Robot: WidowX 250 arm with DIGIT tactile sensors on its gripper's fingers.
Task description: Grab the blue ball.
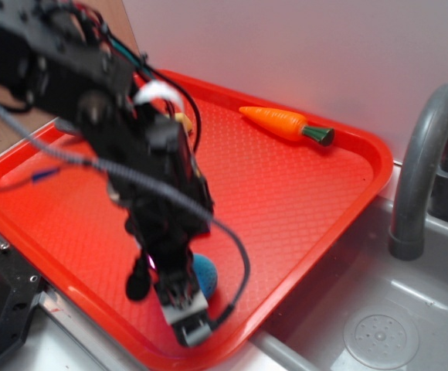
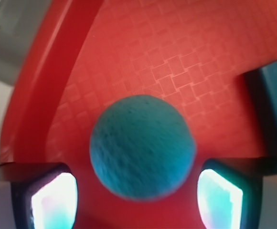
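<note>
1. Your arm [image 1: 93, 100] reaches down from the upper left, with the tool [image 2: 137, 191] low over the red tray's [image 1: 286, 201] near edge.
2. Its fingers [image 2: 52, 198] stand wide, one either side of the blue ball [image 2: 142, 145], not gripping it.
3. The ball rests on the tray.
4. A toy carrot [image 1: 284, 124] lies well apart at the far edge; a faucet [image 1: 425, 170] and sink [image 1: 378, 325] stand to the right.

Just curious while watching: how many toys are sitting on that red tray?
3: a blue ball at the tray's near edge under the gripper, a carrot at the far side, a yellow toy mostly hidden behind the arm. The arm may hide more.
</note>
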